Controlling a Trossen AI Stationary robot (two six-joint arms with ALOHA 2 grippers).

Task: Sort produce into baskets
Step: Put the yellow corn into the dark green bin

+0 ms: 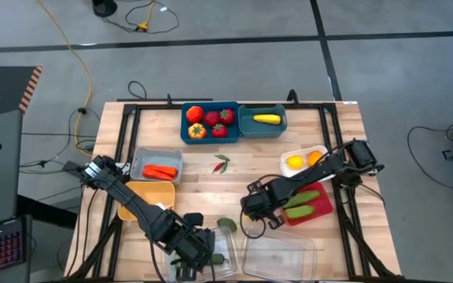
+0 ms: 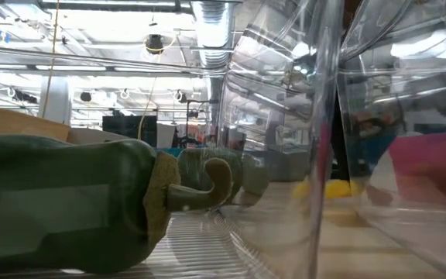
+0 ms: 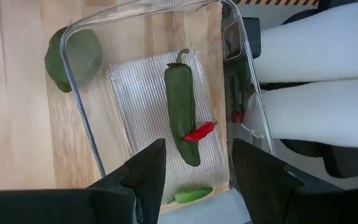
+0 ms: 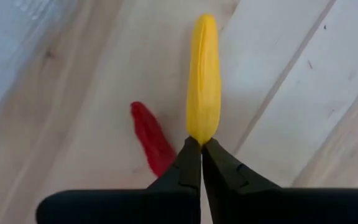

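My left gripper (image 3: 194, 171) hangs open over the left clear tray (image 3: 86, 124) at the table's near edge. On the tray's floor lie a long green pepper (image 3: 182, 112), a small red chili (image 3: 199, 132) and a small green piece (image 3: 191, 195). My right gripper (image 4: 201, 144) points down at mid table (image 1: 252, 206), shut on a slim yellow pepper (image 4: 204, 74) that lies on the wood. A red chili (image 4: 151, 140) lies beside it. In the high view the arm hides both. My right gripper pinches the yellow pepper's pointed end (image 4: 202, 132) between its two fingertips. The fingers come from above, pointing down, in line with the pepper's length. The rest of the pepper lies flat on the wooden table.
Two teal bins (image 1: 209, 122) (image 1: 263, 119) stand at the far edge, a grey (image 1: 157, 165) and a tan-yellow bin (image 1: 149, 196) on the left, a white (image 1: 303, 159) and a magenta-red bin (image 1: 309, 206) on the right. A second clear tray (image 1: 278, 255) sits near. A green fruit (image 1: 226, 224) and three chilies (image 1: 220, 163) lie loose.
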